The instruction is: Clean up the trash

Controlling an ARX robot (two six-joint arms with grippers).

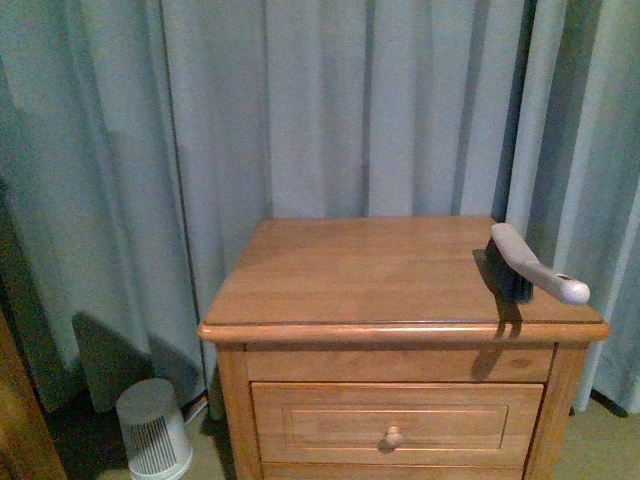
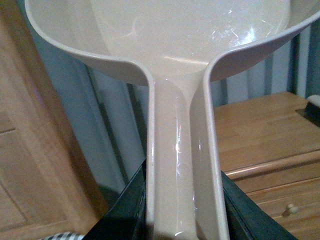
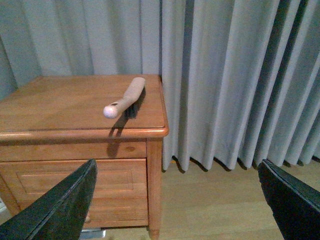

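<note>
A wooden nightstand [image 1: 400, 290] stands before a grey curtain [image 1: 350, 100]. A brush [image 1: 530, 265] lies at the top's right edge, bristles down, its pale handle pointing near and right and ending short of the front corner. Under the top is a drawer with a round knob [image 1: 393, 437]. On the floor to the left of the nightstand stands a small white slatted bin [image 1: 152, 430].

The left gripper [image 2: 182, 215] is pinched on the handle of the dustpan [image 2: 170, 40], one dark finger [image 2: 125, 210] on each side. The pan's wide scoop fills the far part of the left wrist view, and its inside looks bare.

The right gripper [image 3: 172, 205] is spread wide and holds nothing. It hangs near and to the right of the nightstand, over the wooden floor [image 3: 210, 200].

No view lets me tell where the trash is.
</note>
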